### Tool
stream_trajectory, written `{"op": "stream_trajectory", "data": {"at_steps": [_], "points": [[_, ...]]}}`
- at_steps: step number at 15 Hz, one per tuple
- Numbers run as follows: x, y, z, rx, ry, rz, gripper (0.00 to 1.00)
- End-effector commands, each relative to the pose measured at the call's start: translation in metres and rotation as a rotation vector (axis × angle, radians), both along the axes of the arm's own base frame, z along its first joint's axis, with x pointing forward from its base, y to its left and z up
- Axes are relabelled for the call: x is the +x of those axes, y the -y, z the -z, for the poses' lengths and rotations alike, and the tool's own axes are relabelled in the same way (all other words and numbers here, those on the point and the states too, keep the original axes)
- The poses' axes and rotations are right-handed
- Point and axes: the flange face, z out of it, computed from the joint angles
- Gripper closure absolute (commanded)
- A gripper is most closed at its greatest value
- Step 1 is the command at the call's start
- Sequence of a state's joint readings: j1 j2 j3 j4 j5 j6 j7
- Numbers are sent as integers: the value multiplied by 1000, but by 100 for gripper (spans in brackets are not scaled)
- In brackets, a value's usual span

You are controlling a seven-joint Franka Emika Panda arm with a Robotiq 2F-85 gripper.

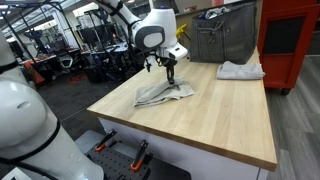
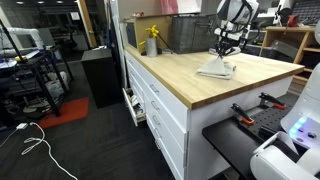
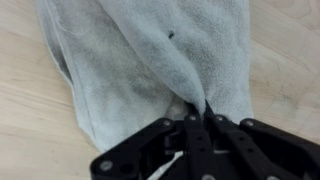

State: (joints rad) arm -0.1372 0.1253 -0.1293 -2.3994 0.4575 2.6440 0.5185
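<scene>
Because it is a soft, limp grey towel (image 1: pixel 163 94), it looks light and will likely sag, drag and unfold rather than lift as one piece. A bunched ridge or a corner should give the surest hold, since flat cloth would slip away. It lies crumpled on the wooden worktop (image 1: pixel 220 125), directly under the pincer (image 1: pixel 170 75), with most of it spreading away from the tips. From the wrist view the pincer is closed almost fully, nipping a puckered fold near the towel's edge, cloth touching both fingers.
</scene>
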Motion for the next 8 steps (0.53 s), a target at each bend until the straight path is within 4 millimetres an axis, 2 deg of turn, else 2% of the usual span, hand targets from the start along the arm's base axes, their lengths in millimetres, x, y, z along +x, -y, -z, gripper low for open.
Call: {"op": "stream_trajectory", "data": {"at_steps": [1,8], "points": [[-14,-1,-10,-60,-8,16,98],[-37,4,-13,-156,-95,61,98]]}}
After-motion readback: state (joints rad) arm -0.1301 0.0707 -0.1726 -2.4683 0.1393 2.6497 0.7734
